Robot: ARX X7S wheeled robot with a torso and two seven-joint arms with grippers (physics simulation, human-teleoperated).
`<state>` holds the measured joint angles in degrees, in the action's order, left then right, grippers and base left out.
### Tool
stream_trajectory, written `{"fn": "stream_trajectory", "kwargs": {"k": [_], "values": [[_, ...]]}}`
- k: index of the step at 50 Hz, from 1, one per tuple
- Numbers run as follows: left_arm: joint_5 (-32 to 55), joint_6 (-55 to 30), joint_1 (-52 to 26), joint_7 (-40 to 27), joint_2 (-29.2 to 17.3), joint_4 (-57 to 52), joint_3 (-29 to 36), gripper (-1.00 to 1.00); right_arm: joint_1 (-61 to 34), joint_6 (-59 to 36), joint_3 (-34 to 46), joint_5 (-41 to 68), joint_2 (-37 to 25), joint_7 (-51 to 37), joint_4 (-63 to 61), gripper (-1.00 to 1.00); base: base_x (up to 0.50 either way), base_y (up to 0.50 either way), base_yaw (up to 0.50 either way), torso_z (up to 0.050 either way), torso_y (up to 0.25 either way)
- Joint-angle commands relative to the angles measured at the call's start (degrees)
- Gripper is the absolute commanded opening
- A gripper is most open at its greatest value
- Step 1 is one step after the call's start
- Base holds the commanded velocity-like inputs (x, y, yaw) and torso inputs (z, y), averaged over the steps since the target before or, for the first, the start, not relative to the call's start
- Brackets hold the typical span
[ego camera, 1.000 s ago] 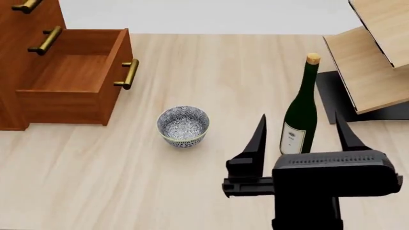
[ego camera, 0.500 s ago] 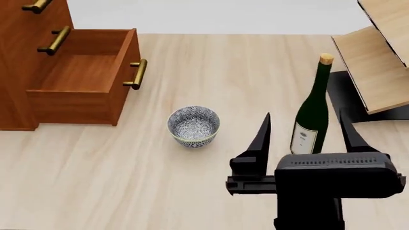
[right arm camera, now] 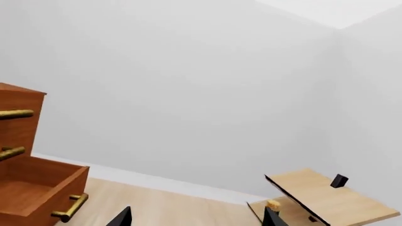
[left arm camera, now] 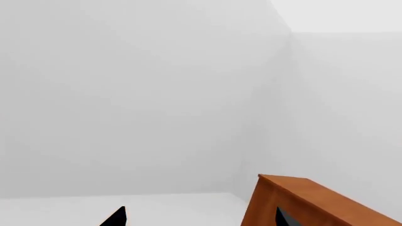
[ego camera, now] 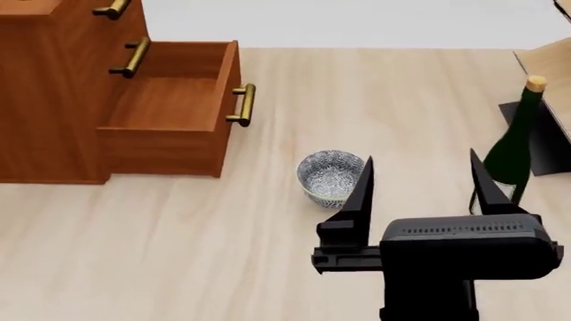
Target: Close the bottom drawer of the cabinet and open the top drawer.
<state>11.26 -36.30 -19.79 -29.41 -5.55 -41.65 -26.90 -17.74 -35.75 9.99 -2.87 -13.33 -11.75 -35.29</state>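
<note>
Rightward across the head view slide the reddish-brown wood-grain cabinet [ego camera: 53, 93], patterned bowl [ego camera: 330, 177] and green wine bottle [ego camera: 515, 144] since a second ago. At the bench's far left corner, its bottom drawer [ego camera: 170, 114] stands pulled out, well apart from the right gripper [ego camera: 419, 184], spread wide, empty.

Left wrist view: cabinet corner [left arm camera: 314, 200] near the left gripper's [left arm camera: 201, 219] separated tips, nothing between.

Right wrist view: top drawer's brass handle [right arm camera: 14, 113], shut.
</note>
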Motion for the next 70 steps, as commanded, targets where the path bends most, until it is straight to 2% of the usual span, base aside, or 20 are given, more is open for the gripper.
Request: {"fn": "stream_trajectory", "kwargs": {"k": [1, 70], "values": [[0.32, 0.57, 0.54, -0.77, -0.78, -0.17, 0.79, 1.0, 0.14, 0.45, -0.3, 1.53, 0.08, 0.38, -0.29, 1.0, 0.09, 0.32, 0.0, 0.0, 0.0], [3.16, 2.44, 2.46, -3.71, -3.25, -0.21, 2.56, 1.0, -0.46, 0.96, -0.83, 4.04, -1.28, -1.01, -0.4, 1.0, 0.18, 0.2, 0.0, 0.0, 0.0]]}}
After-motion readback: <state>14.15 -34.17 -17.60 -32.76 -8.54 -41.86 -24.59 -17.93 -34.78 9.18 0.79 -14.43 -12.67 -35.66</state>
